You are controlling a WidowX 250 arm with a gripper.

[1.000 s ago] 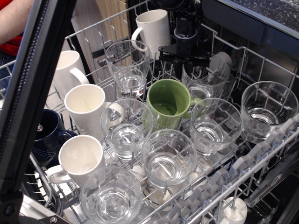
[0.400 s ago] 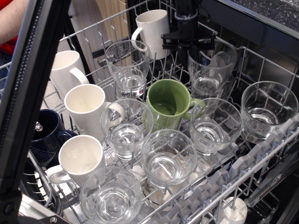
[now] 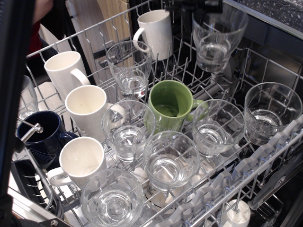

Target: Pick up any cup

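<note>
My gripper [image 3: 201, 6] shows only as a black piece at the top edge, at the rim of a clear handleless cup [image 3: 218, 40]. It holds that cup in the air above the back right of the dishwasher rack [image 3: 90, 29], slightly tilted. Several like cups stand upright in the rack, among them one at the back [image 3: 129, 66], one in the middle [image 3: 170, 158] and one at the right [image 3: 272, 111].
A green mug [image 3: 169, 106] stands in the rack's centre. White handled mugs stand at the back [image 3: 154, 30] and along the left [image 3: 90, 109]. A dark blue mug [image 3: 45, 137] is far left. A black bar [image 3: 14, 71] blocks the left edge.
The gripper has risen with the cup from its place at the back right of the rack, so the cup now hangs clear above the wires. The black bar has shifted left.
</note>
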